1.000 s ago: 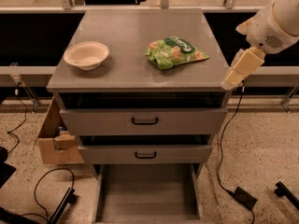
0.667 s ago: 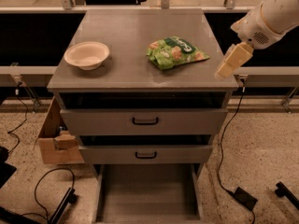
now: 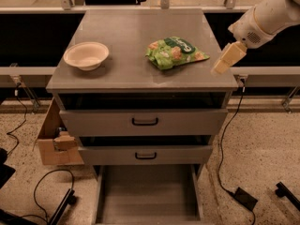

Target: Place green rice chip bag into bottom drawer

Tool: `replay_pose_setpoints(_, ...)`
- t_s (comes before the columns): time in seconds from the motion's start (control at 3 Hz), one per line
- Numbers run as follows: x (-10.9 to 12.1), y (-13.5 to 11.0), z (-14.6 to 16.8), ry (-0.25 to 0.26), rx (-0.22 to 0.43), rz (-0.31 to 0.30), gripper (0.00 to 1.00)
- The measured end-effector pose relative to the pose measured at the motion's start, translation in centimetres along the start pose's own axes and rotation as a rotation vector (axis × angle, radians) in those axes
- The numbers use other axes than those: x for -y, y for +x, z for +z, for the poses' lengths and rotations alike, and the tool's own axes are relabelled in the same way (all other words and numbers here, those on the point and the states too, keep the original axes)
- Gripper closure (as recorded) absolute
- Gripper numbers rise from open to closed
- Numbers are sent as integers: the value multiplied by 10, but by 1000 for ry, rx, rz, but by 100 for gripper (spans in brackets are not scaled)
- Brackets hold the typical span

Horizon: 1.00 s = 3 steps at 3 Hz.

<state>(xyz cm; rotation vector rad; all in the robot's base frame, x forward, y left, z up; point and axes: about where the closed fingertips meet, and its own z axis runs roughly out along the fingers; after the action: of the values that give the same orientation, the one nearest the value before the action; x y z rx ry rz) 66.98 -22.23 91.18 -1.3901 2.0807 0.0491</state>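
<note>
The green rice chip bag (image 3: 175,52) lay on the cabinet's grey surface (image 3: 126,29), right of a cream bowl (image 3: 86,55). The gripper (image 3: 220,67) hovered near it at the right edge, whether clenched or released impossible to tell. The bottom drawer (image 3: 145,193) stood open.

Cream bowl (image 3: 86,55) on grey cabinet top (image 3: 126,27); cardboard box (image 3: 49,142) below-left

Tool (image 3: 221,66) hovers right of green rice chip bag (image 3: 176,52), seemingly apart.
</note>
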Motion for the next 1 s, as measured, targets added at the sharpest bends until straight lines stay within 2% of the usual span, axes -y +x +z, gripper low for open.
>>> replay_pose_setpoints(0.33, 8, -2, 12, 3, 25, 5, 0)
replay_pose_setpoints(0.67, 31, -7, 36, 25, 91, 24, 0)
replay_pose_setpoints(1.0, 50, -23, 54, 40, 157, 14, 0)
